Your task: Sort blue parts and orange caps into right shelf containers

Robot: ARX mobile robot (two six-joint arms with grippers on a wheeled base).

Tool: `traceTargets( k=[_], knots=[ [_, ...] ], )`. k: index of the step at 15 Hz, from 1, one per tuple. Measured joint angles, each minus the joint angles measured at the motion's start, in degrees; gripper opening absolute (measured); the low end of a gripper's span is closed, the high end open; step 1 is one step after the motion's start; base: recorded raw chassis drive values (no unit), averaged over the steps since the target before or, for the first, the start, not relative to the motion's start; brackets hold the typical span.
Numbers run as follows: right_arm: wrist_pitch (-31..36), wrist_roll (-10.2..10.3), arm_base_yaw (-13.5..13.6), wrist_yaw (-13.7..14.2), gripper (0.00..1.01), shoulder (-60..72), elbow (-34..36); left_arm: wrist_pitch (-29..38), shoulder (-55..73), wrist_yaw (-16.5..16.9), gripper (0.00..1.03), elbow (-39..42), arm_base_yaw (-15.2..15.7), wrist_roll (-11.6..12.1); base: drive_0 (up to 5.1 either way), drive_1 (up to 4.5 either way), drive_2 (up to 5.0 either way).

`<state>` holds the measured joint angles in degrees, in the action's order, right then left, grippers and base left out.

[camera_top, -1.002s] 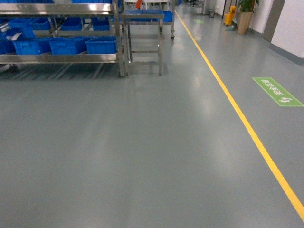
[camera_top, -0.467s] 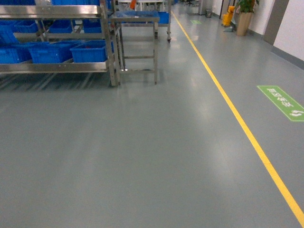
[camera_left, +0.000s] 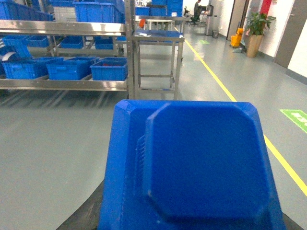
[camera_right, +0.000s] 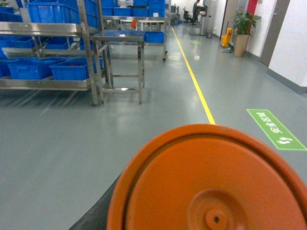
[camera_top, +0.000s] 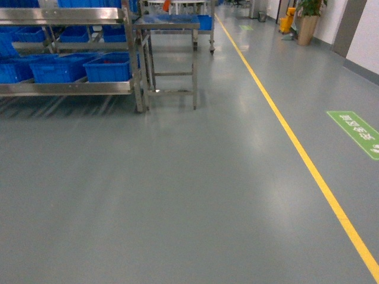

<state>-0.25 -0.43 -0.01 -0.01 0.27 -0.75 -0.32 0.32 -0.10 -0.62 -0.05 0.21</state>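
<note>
Rig on the open grey floor, with the shelf well ahead to my left.

From the head camera I saw the stainless steel shelf rack (camera_top: 71, 86) at upper left, its lower level carrying a row of deep bright-blue ribbed plastic crates (camera_top: 109, 66); a small stainless steel bench (camera_top: 167, 23) stood just beside the rack's right end, and a yellow floor line (camera_top: 308, 163) ran along the right. Neither arm showed there. The lower middle of my left wrist view was filled by a flat blue plastic part with clipped corners (camera_left: 196, 167), very close under the lens. The lower right of my right wrist view was likewise filled by a round orange plastic cap (camera_right: 211, 182). I could see very little of either gripper, so I could not tell how their jaws stood, but they most likely held these pieces.
</note>
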Motion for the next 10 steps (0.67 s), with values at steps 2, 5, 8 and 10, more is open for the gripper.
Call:
traceTargets(
  k=[2, 5, 8, 10],
  knots=[
    [-0.24, 0.00, 0.00, 0.00, 0.43, 0.00, 0.00, -0.13, 0.00, 0.04, 0.42, 0.00, 0.00, 0.00, 0.1, 4.39, -4.2],
    [0.07, 0.00, 0.00, 0.00, 0.43, 0.00, 0.00, 0.02, 0.00, 0.02, 0.42, 0.00, 0.00, 0.00, 0.1, 4.39, -4.2],
    [-0.15, 0.00, 0.00, 0.00, 0.43, 0.00, 0.00, -0.15, 0.02, 0.04, 0.42, 0.00, 0.00, 0.00, 0.1, 4.39, -4.2],
    [-0.22, 0.00, 0.00, 0.00, 0.43, 0.00, 0.00, -0.31, 0.02, 0.00, 0.42, 0.00, 0.00, 0.00, 0.1, 4.39, -4.2]
  ],
)
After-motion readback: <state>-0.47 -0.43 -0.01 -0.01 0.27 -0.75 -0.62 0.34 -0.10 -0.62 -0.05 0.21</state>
